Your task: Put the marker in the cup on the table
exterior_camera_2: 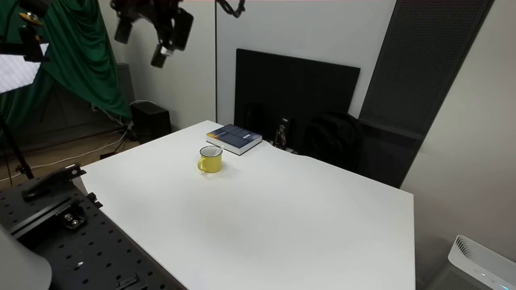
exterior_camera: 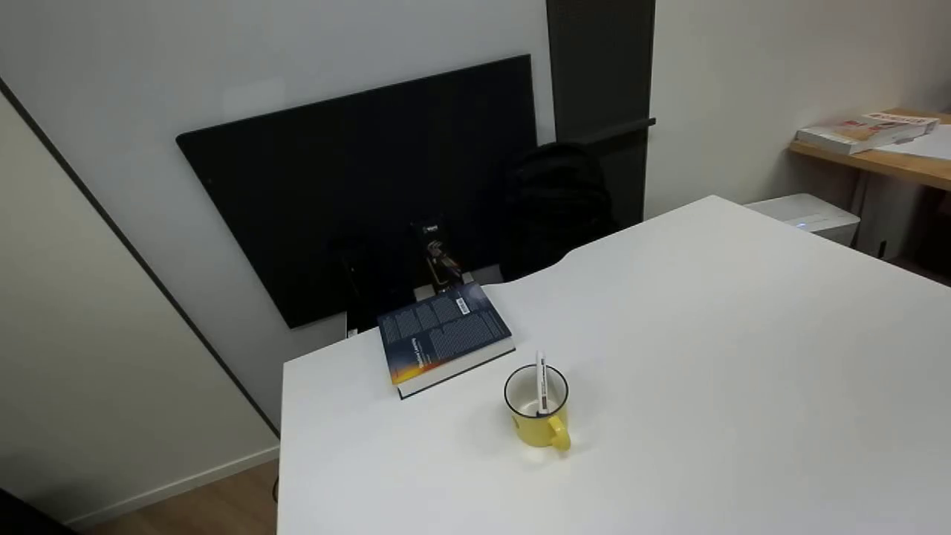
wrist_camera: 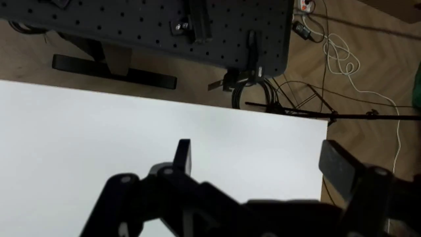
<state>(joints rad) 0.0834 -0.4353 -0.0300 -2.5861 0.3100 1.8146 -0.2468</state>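
Note:
The white marker (exterior_camera: 541, 379) stands tilted inside the yellow cup (exterior_camera: 529, 431), one end sticking out above the dark rim. The marker (exterior_camera_2: 219, 150) and the cup (exterior_camera_2: 212, 164) also show in an exterior view. The cup is upright on the white table (exterior_camera: 706, 371), with its handle out to the side. My gripper (exterior_camera_2: 141, 46) is high above the table, well apart from the cup. In the wrist view my gripper (wrist_camera: 258, 156) is wide open with nothing between its fingers; only table (wrist_camera: 82, 141) and floor lie beneath. The cup and marker are out of the wrist view.
A blue-grey book (exterior_camera: 449, 338) lies near the cup at the table's far edge; it also shows in an exterior view (exterior_camera_2: 238, 137). A black perforated mounting board (wrist_camera: 148, 29) with clamps stands beside the table. A black monitor (exterior_camera_2: 294, 88) stands behind the table.

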